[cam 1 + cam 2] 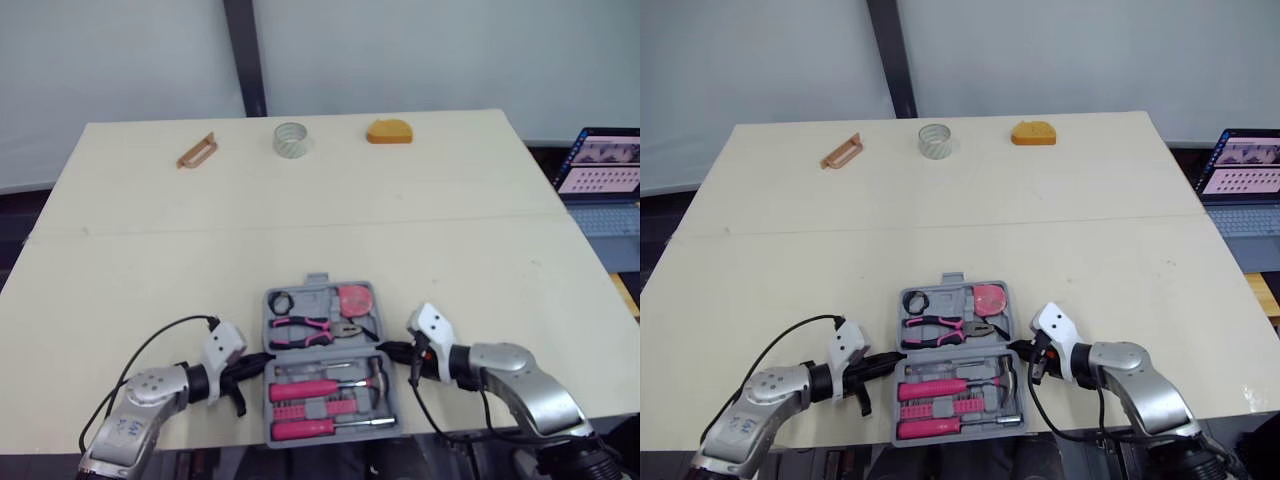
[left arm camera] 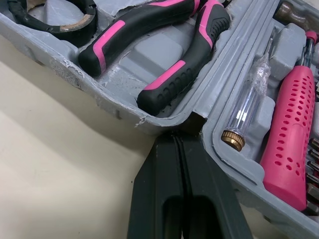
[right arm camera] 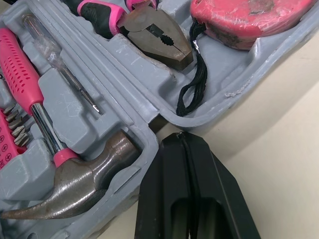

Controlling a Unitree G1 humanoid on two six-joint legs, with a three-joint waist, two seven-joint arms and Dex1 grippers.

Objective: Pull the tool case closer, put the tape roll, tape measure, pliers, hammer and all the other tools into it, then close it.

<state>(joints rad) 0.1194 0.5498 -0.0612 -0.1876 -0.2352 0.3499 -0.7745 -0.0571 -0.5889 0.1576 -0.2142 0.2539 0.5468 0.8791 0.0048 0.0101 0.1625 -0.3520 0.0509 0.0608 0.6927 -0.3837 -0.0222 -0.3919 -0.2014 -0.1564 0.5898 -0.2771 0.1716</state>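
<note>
1. The tool case [image 1: 317, 280] lies open at the lower centre of the head view, close to the near edge of the table [image 1: 150, 250]. Pulling it in looks done.
2. Its upper half holds a black tape roll [image 1: 279, 301], pliers [image 1: 310, 328] and a pink tape measure [image 1: 352, 298]. The lower half holds the hammer [image 3: 75, 184], pink-handled screwdrivers [image 1: 310, 388] and a row of bits [image 3: 12, 132].
3. The left hand [image 1: 255, 360], fingers pressed together on nothing, touches the hinge notch on the case's left side. The right hand [image 1: 385, 350], fingers likewise together and empty, sits just at the notch on the right.
4. Closing the lid remains. A clear tape roll [image 1: 292, 139], an orange item [image 1: 389, 131] and a tan handle-shaped piece [image 1: 196, 151] lie at the top of the frame, well apart from the case. Whether they belong in it, I cannot tell.
</note>
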